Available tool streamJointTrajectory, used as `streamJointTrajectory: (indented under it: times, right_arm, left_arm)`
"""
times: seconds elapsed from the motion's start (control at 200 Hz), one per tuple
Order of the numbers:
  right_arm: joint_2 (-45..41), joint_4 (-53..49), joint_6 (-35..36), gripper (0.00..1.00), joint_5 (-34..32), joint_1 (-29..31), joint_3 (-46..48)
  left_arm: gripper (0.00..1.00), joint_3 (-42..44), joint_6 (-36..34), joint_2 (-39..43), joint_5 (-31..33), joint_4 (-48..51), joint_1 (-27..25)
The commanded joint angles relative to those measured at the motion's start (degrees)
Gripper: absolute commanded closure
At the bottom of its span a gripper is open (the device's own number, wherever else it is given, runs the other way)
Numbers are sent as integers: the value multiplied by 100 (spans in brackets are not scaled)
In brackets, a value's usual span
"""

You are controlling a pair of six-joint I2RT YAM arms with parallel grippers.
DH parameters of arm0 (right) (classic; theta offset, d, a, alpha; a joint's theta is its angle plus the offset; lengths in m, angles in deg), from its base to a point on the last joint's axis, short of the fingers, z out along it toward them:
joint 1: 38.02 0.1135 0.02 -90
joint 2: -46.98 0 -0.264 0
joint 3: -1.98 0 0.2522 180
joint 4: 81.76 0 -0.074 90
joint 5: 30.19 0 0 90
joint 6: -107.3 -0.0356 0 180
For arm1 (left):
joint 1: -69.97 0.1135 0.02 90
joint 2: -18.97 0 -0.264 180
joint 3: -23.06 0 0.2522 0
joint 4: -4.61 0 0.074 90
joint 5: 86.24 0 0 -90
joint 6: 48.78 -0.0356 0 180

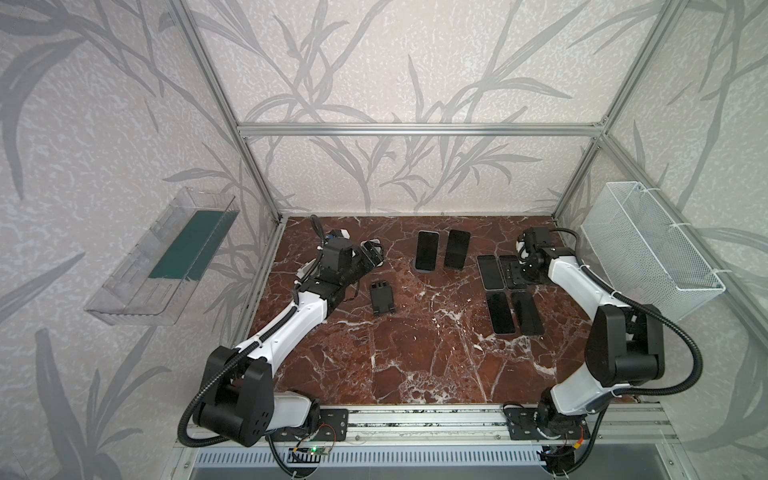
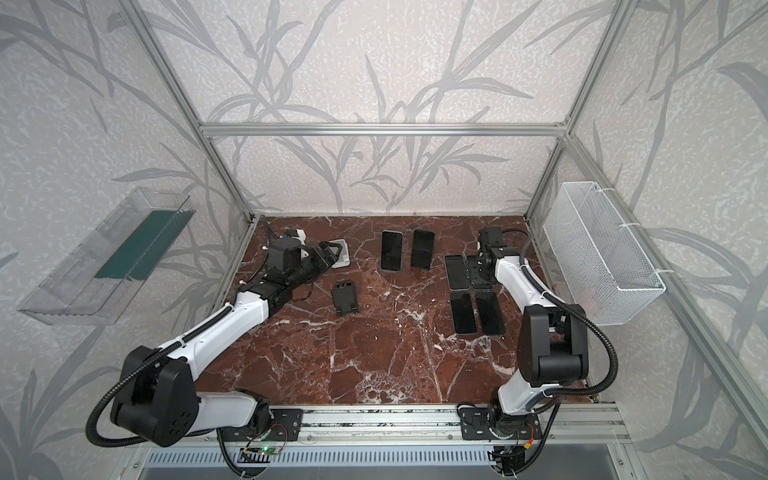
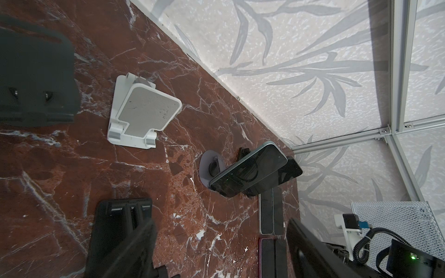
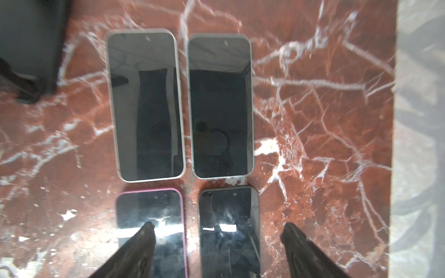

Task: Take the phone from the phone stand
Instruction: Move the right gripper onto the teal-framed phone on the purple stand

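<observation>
Marble surface [image 1: 415, 353]: right gripper [image 4: 218, 224] open and empty above four phones [image 1: 500, 312] laid flat, left gripper [image 3: 219, 220] open and empty near an empty white stand [image 3: 142, 115], two phones [image 1: 427, 256] propped on stands [image 3: 207, 166] mid-rear, so removal is judged part-complete.

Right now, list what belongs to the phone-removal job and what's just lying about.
Job: propped phone, second propped phone, round stand base, right gripper.
Lying about: four flat phones, empty black stand, empty white stand, mesh basket, clear bin.
</observation>
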Motion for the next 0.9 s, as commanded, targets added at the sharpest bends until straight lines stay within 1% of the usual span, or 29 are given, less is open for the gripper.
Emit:
streamJointTrajectory:
  times: [0.0, 0.095, 0.195, 0.265, 0.335, 0.42, 0.505, 0.55, 0.64, 0.69, 0.755, 0.895]
  right_arm:
    - [-75, -484, -418, 16, -856, 563, -498]
    - [-66, -487, -813, 16, -1100, 1031, -778]
    - [-59, -159, -1597, 16, -882, 1535, -742]
    - [-27, 249, -2021, 16, -1198, 1977, -631]
    - [11, 664, -2182, 15, -1480, 2343, -579]
    - [64, 959, -2310, 13, -1793, 2634, -701]
    - [143, 1281, -2399, 9, -1860, 2779, -783]
    - [211, 1305, -2409, 5, -1824, 2825, -882]
    - [371, 1346, -2450, 2, -1938, 2886, -1024]
    - [417, 1341, -2455, 2, -1901, 2891, -1134]
    - [768, 1256, -2499, 2, -1862, 2888, -1326]
    - [1110, 1181, -2585, 0, -1887, 2980, -1692]
  left_arm:
    - [14, -189, -93, 150, 91, 35, 14]
    - [14, -199, -146, 191, 153, 85, 22]
    - [14, -198, -124, 230, 108, 40, 90]
    - [14, -194, -184, 213, 179, 74, 147]
    - [14, -195, -288, 193, 272, 100, 196]
    - [14, -226, -362, 196, 333, 178, 248]
    - [14, -227, -409, 186, 319, 148, 316]
    - [14, -209, -379, 177, 323, 154, 352]
    - [14, -208, -397, 144, 277, 122, 382]
    - [14, -209, -315, 94, 164, 86, 428]
    - [14, -191, -159, 21, -29, -6, 470]
    - [15, -201, 69, -120, -337, -95, 454]
